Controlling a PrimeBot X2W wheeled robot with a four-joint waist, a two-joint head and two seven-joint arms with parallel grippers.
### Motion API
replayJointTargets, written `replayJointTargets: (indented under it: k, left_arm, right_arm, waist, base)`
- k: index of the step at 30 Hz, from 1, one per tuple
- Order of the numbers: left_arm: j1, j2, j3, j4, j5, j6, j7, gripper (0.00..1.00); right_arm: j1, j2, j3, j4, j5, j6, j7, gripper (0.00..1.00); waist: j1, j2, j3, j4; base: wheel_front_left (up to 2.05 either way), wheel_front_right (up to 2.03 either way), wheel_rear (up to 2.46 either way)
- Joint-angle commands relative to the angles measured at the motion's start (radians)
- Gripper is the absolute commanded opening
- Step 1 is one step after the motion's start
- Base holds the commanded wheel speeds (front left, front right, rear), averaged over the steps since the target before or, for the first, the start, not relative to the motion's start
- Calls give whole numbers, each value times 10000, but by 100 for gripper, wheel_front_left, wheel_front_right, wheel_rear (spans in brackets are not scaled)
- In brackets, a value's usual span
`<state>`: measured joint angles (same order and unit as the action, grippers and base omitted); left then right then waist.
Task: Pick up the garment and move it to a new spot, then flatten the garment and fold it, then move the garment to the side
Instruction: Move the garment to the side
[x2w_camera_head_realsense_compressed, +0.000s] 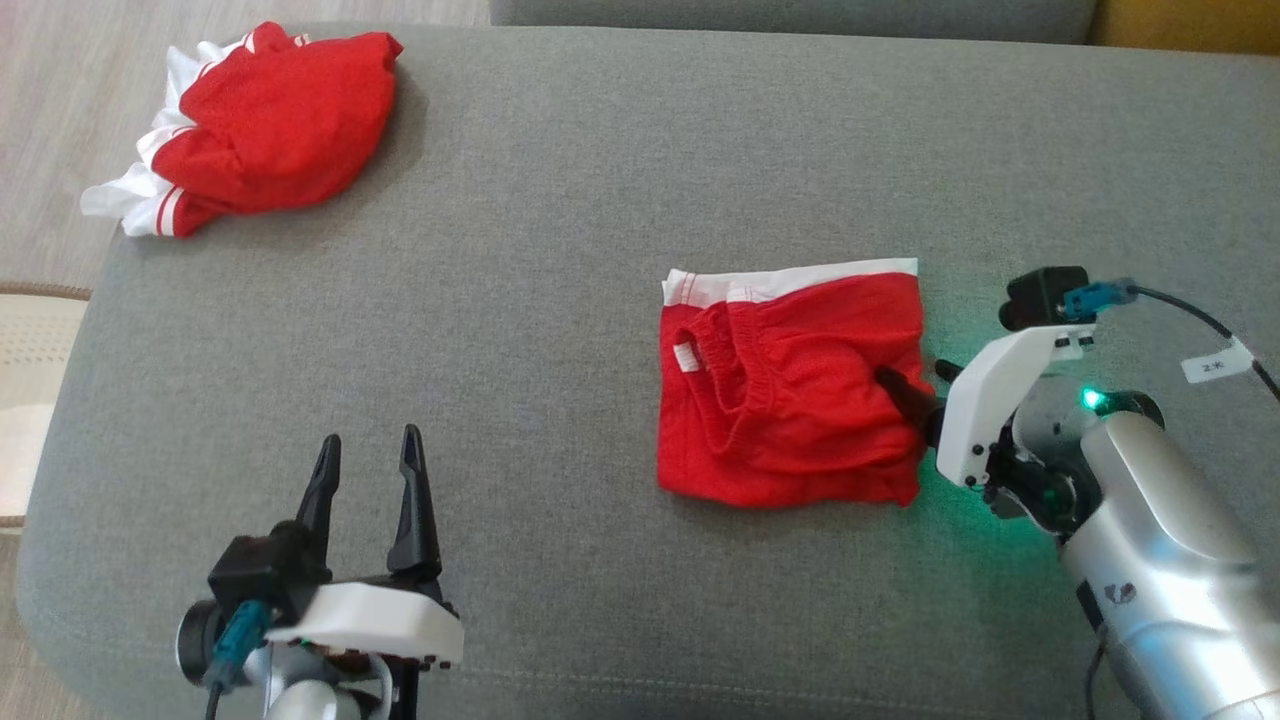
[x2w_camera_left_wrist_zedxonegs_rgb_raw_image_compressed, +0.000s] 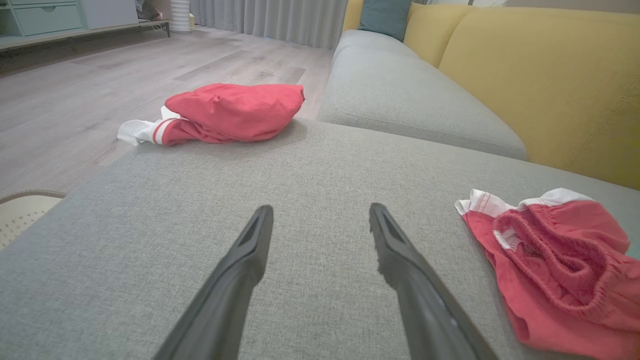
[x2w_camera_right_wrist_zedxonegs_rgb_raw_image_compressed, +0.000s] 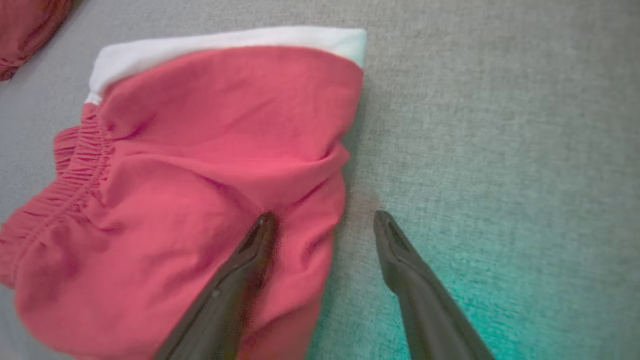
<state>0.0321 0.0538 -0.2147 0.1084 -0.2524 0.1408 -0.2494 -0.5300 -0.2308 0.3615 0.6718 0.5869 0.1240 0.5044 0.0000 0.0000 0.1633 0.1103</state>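
Observation:
The garment (x2w_camera_head_realsense_compressed: 790, 390) is a pair of red shorts with a white band, folded into a rough square right of centre on the grey sofa seat (x2w_camera_head_realsense_compressed: 560, 300). My right gripper (x2w_camera_head_realsense_compressed: 912, 372) is open at the garment's right edge. In the right wrist view, the right gripper (x2w_camera_right_wrist_zedxonegs_rgb_raw_image_compressed: 325, 217) has one finger lying over the red cloth (x2w_camera_right_wrist_zedxonegs_rgb_raw_image_compressed: 200, 175) and the other over bare cushion beside it. My left gripper (x2w_camera_head_realsense_compressed: 370, 437) is open and empty over the seat at the lower left, well apart from the garment (x2w_camera_left_wrist_zedxonegs_rgb_raw_image_compressed: 560, 260). The left wrist view shows the left gripper (x2w_camera_left_wrist_zedxonegs_rgb_raw_image_compressed: 320, 207) pointing along the cushion.
A second red and white garment (x2w_camera_head_realsense_compressed: 260, 125) lies bunched at the seat's far left corner, near the edge above the wooden floor (x2w_camera_head_realsense_compressed: 60, 100). A pale perforated object (x2w_camera_head_realsense_compressed: 30, 340) stands off the sofa's left side. The yellow backrest (x2w_camera_left_wrist_zedxonegs_rgb_raw_image_compressed: 540, 75) borders the seat.

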Motion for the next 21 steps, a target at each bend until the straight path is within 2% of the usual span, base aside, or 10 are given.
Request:
replayJointTargets:
  k: [1, 2, 3, 4, 5, 6, 7, 11, 21]
  left_arm:
    - [-391, -35, 286, -246, -66, 51, -124, 100]
    - [-397, -35, 294, -246, -68, 58, -124, 100]
    - [-404, -35, 301, -247, -69, 67, -124, 100]
    - [-409, -35, 310, -254, -68, 72, -124, 100]
    - [-417, -35, 317, -262, -66, 73, -124, 100]
    - [-426, -35, 322, -271, -62, 71, -124, 100]
    - [-438, -35, 326, -279, -55, 63, -124, 100]
    - [-491, -35, 379, -364, -1, 53, -124, 100]
    - [-791, -36, 270, -578, 273, -113, -124, 100]
  right_arm:
    - [-457, -44, 247, -231, 139, 67, 57, 100]
    - [-495, -43, 351, -193, 226, 67, 79, 100]
    - [-531, -38, 453, -165, 313, 67, 95, 93]
    - [-572, -38, 542, -136, 382, 67, 83, 65]
    - [-619, -40, 631, -110, 442, 67, 53, 44]
    - [-673, -41, 720, -81, 497, 67, 21, 28]
    - [-734, -45, 807, -55, 542, 67, -29, 0]
    - [-1214, -298, 1275, 80, 381, 67, -537, 0]
    - [-2475, -1325, 1281, 511, 28, 67, -1240, 0]
  waist:
    - [0, 0, 15, 11]
    - [0, 0, 25, 9]
    - [0, 0, 36, 0]
    - [0, 0, 49, -15]
    - [0, 0, 66, -36]
    - [0, 0, 90, -65]
    - [0, 0, 117, -97]
    - [0, 0, 303, -390]
    - [0, 0, 833, -1683]
  base:
    - [0, 0, 0]
    - [0, 0, 0]
    - [0, 0, 0]
    - [0, 0, 0]
    - [0, 0, 0]
    - [0, 0, 0]
    - [0, 0, 0]
    - [0, 0, 0]
    - [0, 0, 0]
